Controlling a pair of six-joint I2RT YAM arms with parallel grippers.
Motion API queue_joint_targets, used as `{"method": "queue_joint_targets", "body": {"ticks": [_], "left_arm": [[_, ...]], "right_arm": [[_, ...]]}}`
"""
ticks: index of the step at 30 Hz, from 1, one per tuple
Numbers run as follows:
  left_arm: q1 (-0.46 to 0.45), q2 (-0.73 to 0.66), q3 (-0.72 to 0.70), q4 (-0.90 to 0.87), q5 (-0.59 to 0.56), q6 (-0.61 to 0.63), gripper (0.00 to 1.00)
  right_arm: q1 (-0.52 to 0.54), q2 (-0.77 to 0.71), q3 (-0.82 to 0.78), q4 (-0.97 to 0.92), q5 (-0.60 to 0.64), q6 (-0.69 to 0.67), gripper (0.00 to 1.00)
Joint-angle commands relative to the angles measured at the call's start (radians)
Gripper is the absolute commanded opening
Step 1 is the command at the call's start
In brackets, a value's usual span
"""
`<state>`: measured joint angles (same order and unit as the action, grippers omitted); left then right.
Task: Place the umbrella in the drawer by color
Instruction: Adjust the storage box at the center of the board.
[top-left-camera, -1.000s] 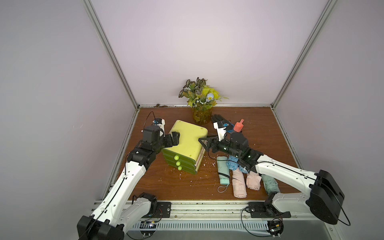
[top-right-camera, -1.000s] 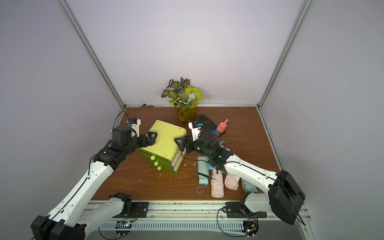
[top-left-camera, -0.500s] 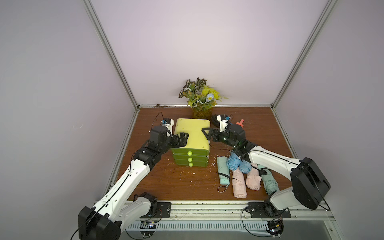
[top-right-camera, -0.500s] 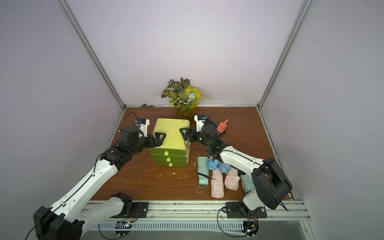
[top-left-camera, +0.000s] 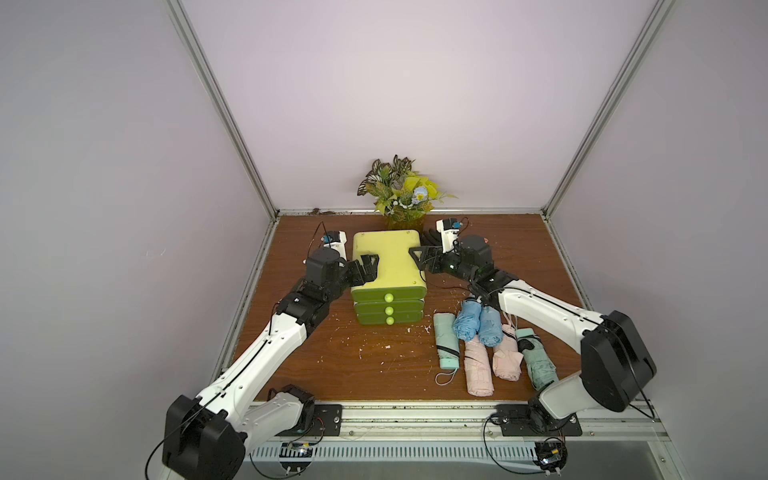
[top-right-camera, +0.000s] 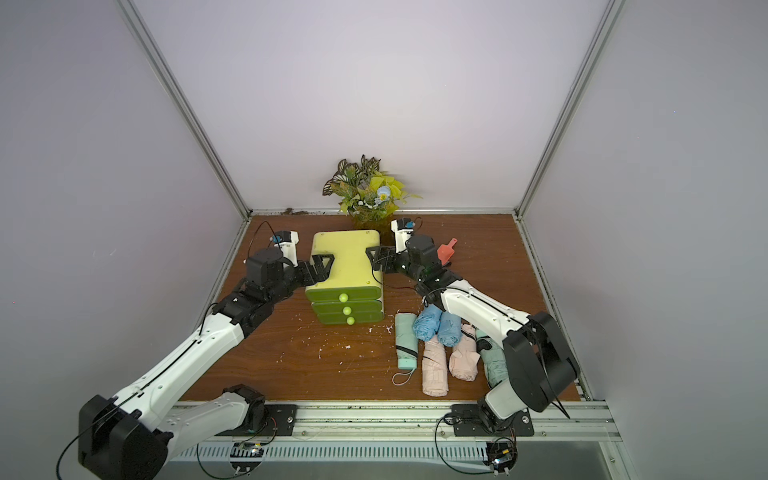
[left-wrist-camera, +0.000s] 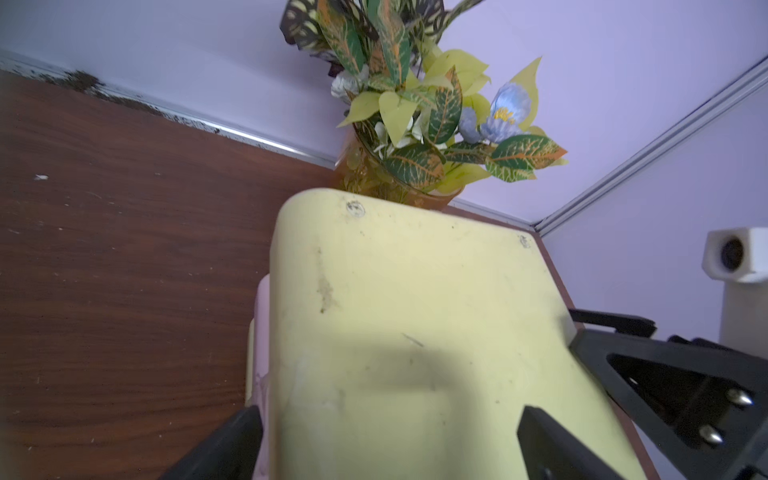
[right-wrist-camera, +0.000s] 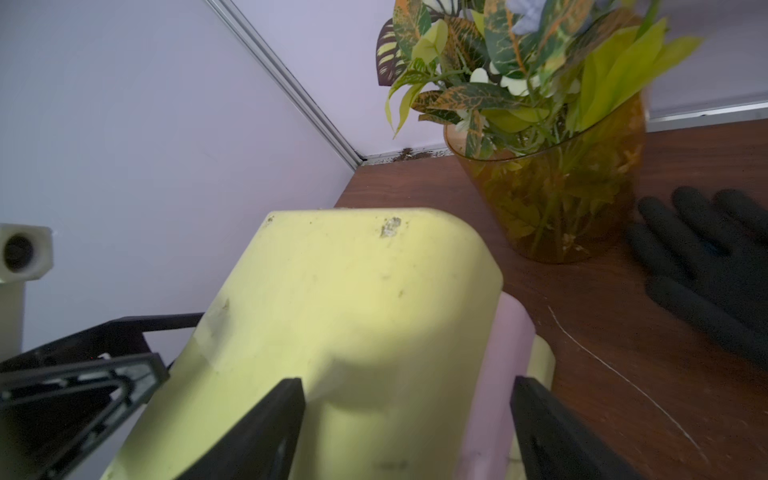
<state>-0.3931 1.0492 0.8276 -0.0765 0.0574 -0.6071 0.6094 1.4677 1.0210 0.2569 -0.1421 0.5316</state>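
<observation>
Near right, folded umbrellas (top-left-camera: 478, 365) are laid side by side on the table (top-left-camera: 332, 361), long axes running near to far. Farther back, the drawer chest (top-left-camera: 388, 257) is set knobs-forward. Its side edges are straddled by the left gripper (top-left-camera: 368, 270) and right gripper (top-left-camera: 422, 262), jaws spread apart.

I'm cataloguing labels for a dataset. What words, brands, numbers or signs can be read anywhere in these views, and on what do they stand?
No text can be read in any view.
Drawer cabinet: only scuff marks on its yellow top, no lettering.
Folded umbrellas: no label or print can be made out.
Amber flower vase: plain.
</observation>
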Motion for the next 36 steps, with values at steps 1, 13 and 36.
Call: {"method": "queue_joint_targets", "body": {"ticks": [1, 13, 36], "left_arm": [[-0.010, -0.075, -0.021, 0.039, -0.102, -0.018, 1.00], [0.029, -0.181, -0.112, 0.002, 0.005, -0.055, 1.00], [0.062, -0.138, -0.177, 0.150, 0.217, -0.125, 1.00]], "right_arm": [[0.012, -0.161, -0.035, -0.122, 0.138, -0.082, 0.84], [0.319, -0.297, -0.199, -0.056, 0.268, 0.071, 0.67], [0.383, -0.185, -0.059, -0.169, 0.520, -0.033, 0.69]]}}
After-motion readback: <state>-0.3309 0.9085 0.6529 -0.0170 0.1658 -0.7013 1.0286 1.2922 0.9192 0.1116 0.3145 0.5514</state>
